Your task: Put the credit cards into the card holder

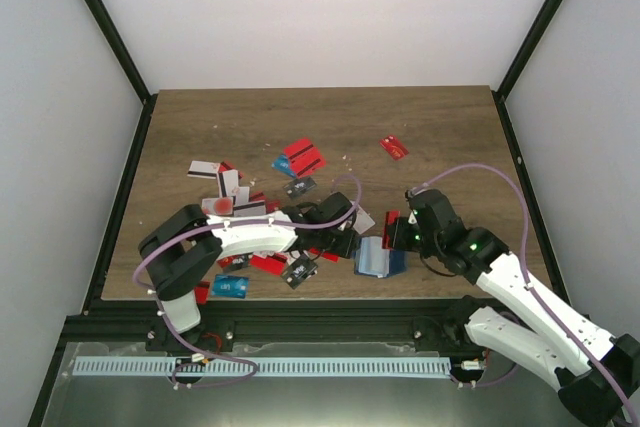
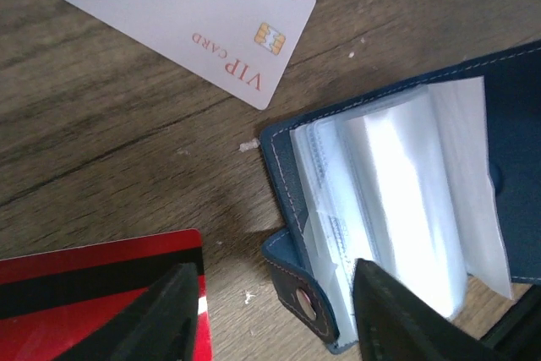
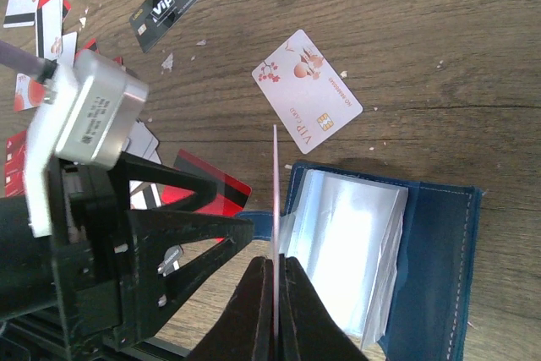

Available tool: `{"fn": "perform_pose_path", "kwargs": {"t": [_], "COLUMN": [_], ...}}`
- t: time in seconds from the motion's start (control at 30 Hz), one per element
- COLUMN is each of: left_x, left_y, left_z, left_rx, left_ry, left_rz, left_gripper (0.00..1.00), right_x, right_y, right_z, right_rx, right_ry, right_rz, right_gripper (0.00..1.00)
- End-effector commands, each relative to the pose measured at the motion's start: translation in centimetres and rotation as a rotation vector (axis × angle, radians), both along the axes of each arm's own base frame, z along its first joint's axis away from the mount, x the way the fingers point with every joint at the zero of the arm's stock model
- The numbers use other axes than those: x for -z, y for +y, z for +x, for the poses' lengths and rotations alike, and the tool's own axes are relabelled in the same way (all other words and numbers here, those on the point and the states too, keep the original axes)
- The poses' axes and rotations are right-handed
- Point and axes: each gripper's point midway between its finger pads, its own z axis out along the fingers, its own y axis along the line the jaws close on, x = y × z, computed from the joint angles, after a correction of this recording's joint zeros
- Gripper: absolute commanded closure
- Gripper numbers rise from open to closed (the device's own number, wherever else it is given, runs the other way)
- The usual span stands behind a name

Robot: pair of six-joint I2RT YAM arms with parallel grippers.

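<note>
The card holder [image 1: 378, 259] lies open near the front edge, its navy cover [image 2: 520, 124] [image 3: 439, 268] around a stack of clear sleeves. My right gripper [image 3: 275, 289] [image 1: 402, 234] is shut on a thin credit card [image 3: 275, 200], seen edge-on and upright over the holder. My left gripper [image 2: 275, 319] [image 1: 345, 240] is open, and the holder's clasp tab [image 2: 300, 298] lies between its fingers. A white VIP card [image 2: 182, 14] [image 3: 306, 90] lies just beyond the holder. A red card with a black stripe [image 2: 84, 281] [image 3: 211, 188] lies to its left.
Several more cards, red, white, blue and dark, lie scattered across the middle and left of the wooden table [image 1: 250, 117]. One red card [image 1: 394, 147] lies apart at the back right. Black frame posts [image 1: 120, 207] border the table.
</note>
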Motion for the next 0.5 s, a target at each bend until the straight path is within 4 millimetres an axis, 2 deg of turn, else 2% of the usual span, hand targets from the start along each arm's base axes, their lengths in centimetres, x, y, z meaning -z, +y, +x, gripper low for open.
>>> {"fn": "perform_pose_path", "kwargs": {"t": [0.0,0.27,0.37,0.47], "left_x": [0.7,1.6,1.5,0.3], "left_y": [-0.9,-1.5,-1.2,0.2], "left_z": [0.1,0.5,0.8,1.5], "left_rx": [0.004,-0.002,-0.028,-0.094], "left_ry": [0.02,0.027,0.025,-0.018], "left_rz": [0.009,0.02,0.034,0.057], "left_gripper": [0.59,0.95,0.96,0.96], "right_x": [-1.7,-1.6,-0.9,-0.1], "right_y": [-0.3,0.1,1.1,2.7], "right_z": [0.6,0.3,-0.2,-0.9], "right_rx": [0.032,0.011,-0.037,-0.107], "right_ry": [-0.032,-0.019,0.021,0.08], "right_rz": [0.019,0.029,0.053,0.105], "right_gripper": [0.99,0.99,0.99,0.99]}}
